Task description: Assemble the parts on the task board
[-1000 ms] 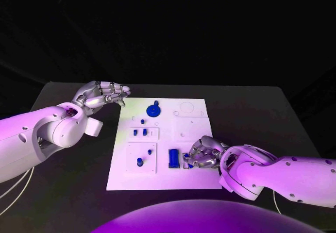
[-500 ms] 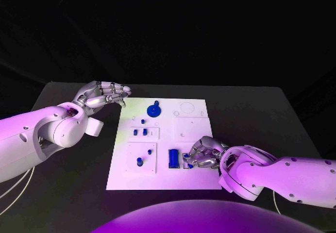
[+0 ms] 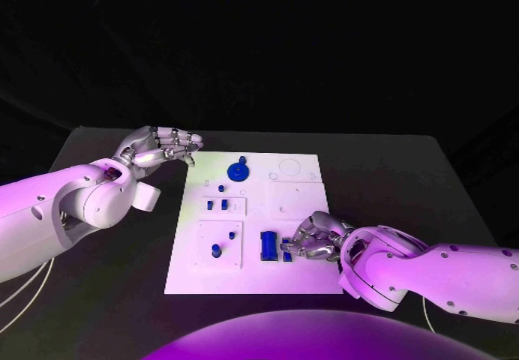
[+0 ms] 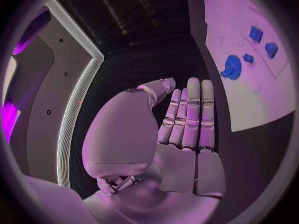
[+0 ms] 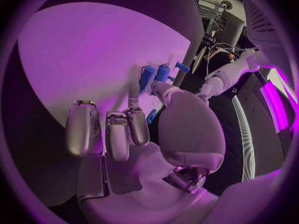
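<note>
Task board (image 3: 298,217): we are seeing it lying flat mid-bench (image 3: 411,172), blue parts (image 3: 267,245) standing in its near recesses.
Right robot hand (image 3: 310,238): we are seeing its fingers curling onto a small blue part (image 3: 288,250) at the board's near right.
Left robot hand (image 3: 160,146): we are seeing it hovering off the board's far left corner, fingers nearly straight and side by side, gripping nothing.
</note>
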Controlling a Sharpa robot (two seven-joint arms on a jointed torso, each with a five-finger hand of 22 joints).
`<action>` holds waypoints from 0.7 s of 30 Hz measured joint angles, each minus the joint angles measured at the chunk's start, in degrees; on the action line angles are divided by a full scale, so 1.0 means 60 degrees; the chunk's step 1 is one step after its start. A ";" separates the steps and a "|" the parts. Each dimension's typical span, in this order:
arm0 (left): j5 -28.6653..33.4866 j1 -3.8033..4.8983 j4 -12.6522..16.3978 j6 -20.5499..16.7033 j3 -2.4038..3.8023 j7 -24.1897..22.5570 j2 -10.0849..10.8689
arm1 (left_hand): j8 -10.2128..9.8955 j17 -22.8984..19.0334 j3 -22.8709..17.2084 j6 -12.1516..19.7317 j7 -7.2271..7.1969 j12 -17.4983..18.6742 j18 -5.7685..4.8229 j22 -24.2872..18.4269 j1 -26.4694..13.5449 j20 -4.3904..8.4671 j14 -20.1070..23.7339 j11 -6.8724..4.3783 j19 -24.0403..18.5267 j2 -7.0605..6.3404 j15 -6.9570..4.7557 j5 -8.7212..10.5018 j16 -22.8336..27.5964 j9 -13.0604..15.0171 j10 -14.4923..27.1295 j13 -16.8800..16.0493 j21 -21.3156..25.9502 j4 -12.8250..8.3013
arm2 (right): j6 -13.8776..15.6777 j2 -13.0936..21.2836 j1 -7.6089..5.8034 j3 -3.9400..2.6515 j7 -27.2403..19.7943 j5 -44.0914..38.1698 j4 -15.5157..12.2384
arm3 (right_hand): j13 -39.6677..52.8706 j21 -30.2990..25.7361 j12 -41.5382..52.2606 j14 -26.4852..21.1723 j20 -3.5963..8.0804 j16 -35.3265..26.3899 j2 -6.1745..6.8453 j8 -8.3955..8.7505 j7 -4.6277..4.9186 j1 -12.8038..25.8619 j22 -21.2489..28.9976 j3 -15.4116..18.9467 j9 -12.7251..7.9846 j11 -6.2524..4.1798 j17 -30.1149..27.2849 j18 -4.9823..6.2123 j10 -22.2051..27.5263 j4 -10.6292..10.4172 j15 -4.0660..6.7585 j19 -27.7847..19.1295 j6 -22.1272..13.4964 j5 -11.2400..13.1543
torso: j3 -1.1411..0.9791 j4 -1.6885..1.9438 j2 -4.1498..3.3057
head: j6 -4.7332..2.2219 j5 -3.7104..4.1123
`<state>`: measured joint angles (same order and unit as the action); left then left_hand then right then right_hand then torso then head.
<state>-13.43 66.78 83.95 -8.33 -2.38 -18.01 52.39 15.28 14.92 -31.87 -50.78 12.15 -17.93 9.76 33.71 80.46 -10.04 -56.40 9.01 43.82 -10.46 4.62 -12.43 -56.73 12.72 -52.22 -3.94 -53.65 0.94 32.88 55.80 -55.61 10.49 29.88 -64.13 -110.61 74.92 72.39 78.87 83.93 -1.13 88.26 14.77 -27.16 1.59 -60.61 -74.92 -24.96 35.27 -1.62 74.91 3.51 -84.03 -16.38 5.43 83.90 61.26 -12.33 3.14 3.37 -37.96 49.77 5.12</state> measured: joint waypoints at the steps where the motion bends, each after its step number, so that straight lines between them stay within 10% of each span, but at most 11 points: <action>1: 0.0000 0.0000 0.0000 0.0001 0.0000 0.0003 0.0000 | 0.0000 0.0000 0.0000 0.0000 0.0000 0.0000 0.0000 0.0000 0.0000 0.0000 0.0000 0.0000 0.0000 0.0000 0.0000 0.0000 0.0000 0.0000 0.0000 0.0000 0.0000 0.0000 | -0.0001 -0.0001 0.0000 0.0000 0.0002 -0.0010 0.0004 | 0.0000 0.0000 0.0000 0.0000 0.0000 0.0000 0.0000 0.0000 0.0010 0.0000 0.0000 0.0011 -0.0006 0.0000 0.0000 0.0000 0.0000 -0.0011 0.0000 0.0000 -0.0010 0.0000 | 0.0000 0.0001 0.0000 | 0.0000 -0.0005; 21: 0.0000 0.0000 -0.0009 0.0018 0.0000 0.0032 0.0005 | 0.0000 0.0000 0.0000 0.0000 0.0000 0.0000 0.0000 -0.0001 -0.0028 -0.0028 0.0000 0.0000 -0.0028 0.0028 0.0000 0.0000 0.0000 -0.0006 -0.0001 0.0000 0.0000 0.0000 | -0.0257 0.0294 0.0000 -0.0002 -0.0118 -0.0163 -0.0143 | -0.0001 0.0000 0.0037 0.0000 0.0000 0.0000 -0.0159 0.0129 0.0026 -0.0167 0.0002 0.1247 -0.0108 0.0000 0.0007 0.0000 0.0000 -0.0036 0.0000 0.0000 -0.0026 0.0001 | -0.0005 -0.0006 0.0002 | -0.0053 -0.0056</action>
<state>-13.43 66.78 83.90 -8.22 -2.38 -17.82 52.42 15.28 14.92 -31.87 -50.78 12.15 -17.93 9.76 33.71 80.29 -10.20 -56.40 9.01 43.65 -10.30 4.62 -12.43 -56.73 12.68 -52.22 -3.94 -53.64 0.94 31.34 57.56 -55.61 10.48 29.18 -65.11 -111.47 74.91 72.39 79.09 83.93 -1.13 88.25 13.82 -26.38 1.74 -61.62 -74.91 -17.48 34.62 -1.62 74.95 3.51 -84.03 -16.60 5.43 83.90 61.10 -12.33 3.11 3.33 -37.95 49.45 4.78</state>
